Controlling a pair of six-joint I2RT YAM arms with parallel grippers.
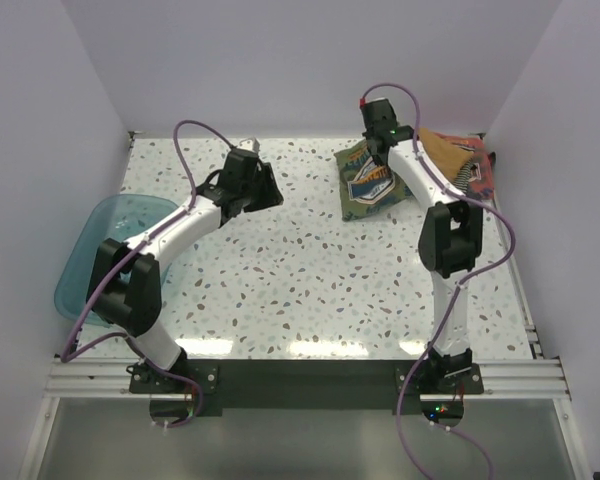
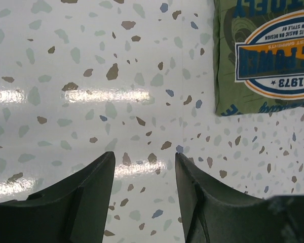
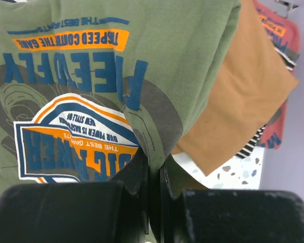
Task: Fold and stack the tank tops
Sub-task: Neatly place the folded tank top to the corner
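Observation:
The folded olive green tank top (image 1: 370,185) with blue-white chest print hangs from my right gripper over the table's back right; it also shows in the left wrist view (image 2: 266,55) and fills the right wrist view (image 3: 91,76). My right gripper (image 3: 154,164) is shut on its edge, pinching a fold of green cloth. To the right of it lie the tan-brown tank top (image 3: 243,96), the striped one (image 3: 256,144) and the reddish one (image 3: 278,30), stacked at the back right corner (image 1: 460,160). My left gripper (image 2: 144,162) is open and empty above bare table, left of the green top.
A translucent teal plastic tub (image 1: 105,250) sits at the table's left edge beside the left arm. White walls close the table at the back and sides. The speckled tabletop (image 1: 310,270) spreads between the two arms.

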